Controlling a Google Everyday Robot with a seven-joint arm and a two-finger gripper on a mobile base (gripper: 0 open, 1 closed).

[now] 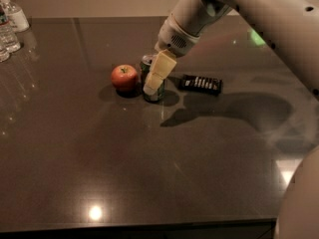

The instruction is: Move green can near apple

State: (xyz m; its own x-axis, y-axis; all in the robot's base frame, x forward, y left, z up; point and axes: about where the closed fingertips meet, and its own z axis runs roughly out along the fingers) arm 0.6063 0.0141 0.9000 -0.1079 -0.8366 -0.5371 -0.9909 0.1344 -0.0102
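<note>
Gripper [153, 81]: low over the table, right at the green can [148, 61]; its pale yellow tip lies across the can's camera-facing side.
Hold: the gripper is open, not clamped on the can; the far side of the can is hidden.
Green can: upright, base on the table, silver top showing just left of the gripper's wrist, dark green wall showing below and to the right of the pale tip.
Apple [124, 77]: red-orange with a short stem, sitting just to the left of the can as seen here, a narrow gap or none between them; I cannot tell which.
Black flat object [201, 83]: rectangular with a row of pale marks, lying flat to the right of the can, near it but apart.
Arm [199, 14]: a white sleeve slanting down from the upper right to the can, casting a dark shadow on the table to the right of the can.
Table [149, 158]: dark, glossy, with a bright spot of light reflected near its front edge.
Bottles [11, 24]: clear plastic, standing at the far left corner, well apart from the can and apple.
</note>
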